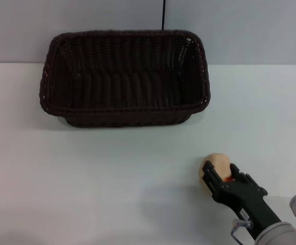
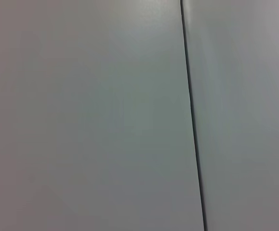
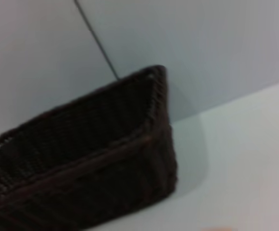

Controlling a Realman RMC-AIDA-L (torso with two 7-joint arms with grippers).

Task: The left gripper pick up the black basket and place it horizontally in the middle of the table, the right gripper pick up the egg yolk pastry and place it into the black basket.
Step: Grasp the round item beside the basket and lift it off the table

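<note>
- Left gripper: out of sight in every view; left wrist camera faces only a plain grey wall panel point(image 2: 82, 115) with a dark vertical seam point(image 2: 191, 115).
- Black basket point(image 1: 125, 79): set down at the far middle of the white table point(image 1: 87, 184), long axis running left to right, open side up, nothing inside. Dark woven wicker, open-weave walls, braided rim, rounded corners; one corner point(image 3: 156, 96) fills the right wrist view.
- Egg yolk pastry point(image 1: 214, 167): near right part of the table, well apart from the basket. Small, round, pale cream, smooth, with an orange-red patch showing between the fingers.
- Right gripper point(image 1: 220, 179): black two-fingered claw, down at table level, fingers part open around the pastry's near side, not yet gripping it.
- Coming move, by judgement: grip the pastry, lift, then carry away from the robot and leftward, since the basket lies up-left of the claw; clear the near rim before release.
</note>
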